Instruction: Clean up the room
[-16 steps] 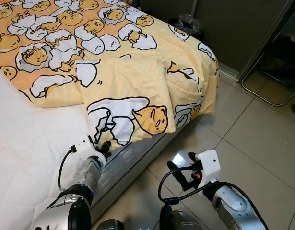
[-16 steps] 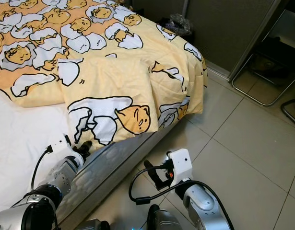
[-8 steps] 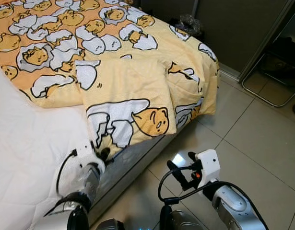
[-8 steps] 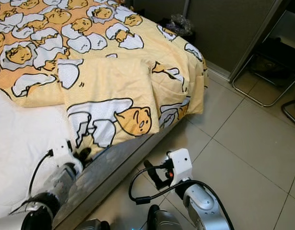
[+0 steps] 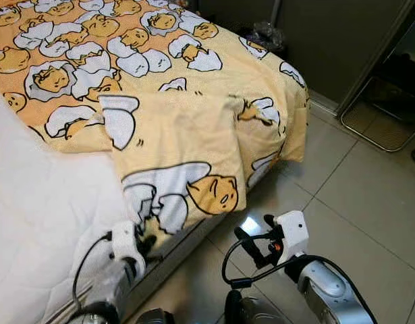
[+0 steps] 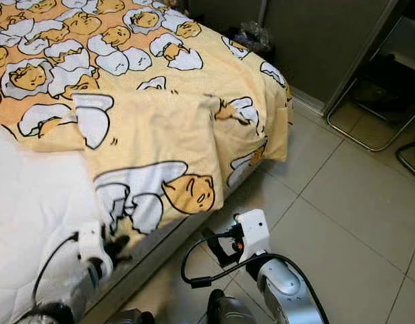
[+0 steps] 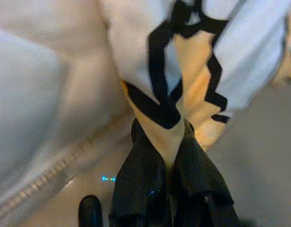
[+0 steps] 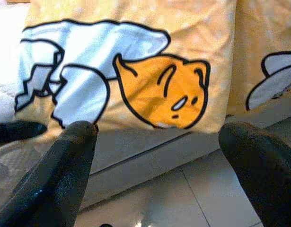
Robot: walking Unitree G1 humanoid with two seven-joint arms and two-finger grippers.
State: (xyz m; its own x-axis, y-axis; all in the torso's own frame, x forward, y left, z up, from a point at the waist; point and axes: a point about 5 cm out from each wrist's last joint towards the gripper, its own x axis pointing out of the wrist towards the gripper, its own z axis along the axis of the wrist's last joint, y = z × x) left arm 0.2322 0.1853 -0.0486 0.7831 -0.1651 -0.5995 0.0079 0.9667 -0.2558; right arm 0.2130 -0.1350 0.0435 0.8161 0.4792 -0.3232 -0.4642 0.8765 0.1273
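Left gripper (image 7: 171, 146) pinches the duvet (image 5: 173, 135) corner at the bed's edge.
Right gripper (image 5: 256, 236) hovers over floor tiles (image 5: 355, 182), fingers spread.

Bed (image 5: 38, 202) with blanket (image 5: 173, 128), tile floor (image 5: 369, 196) beside
Yellow egg-print blanket lies on the white mattress, its corner hanging over the bed edge toward the floor.
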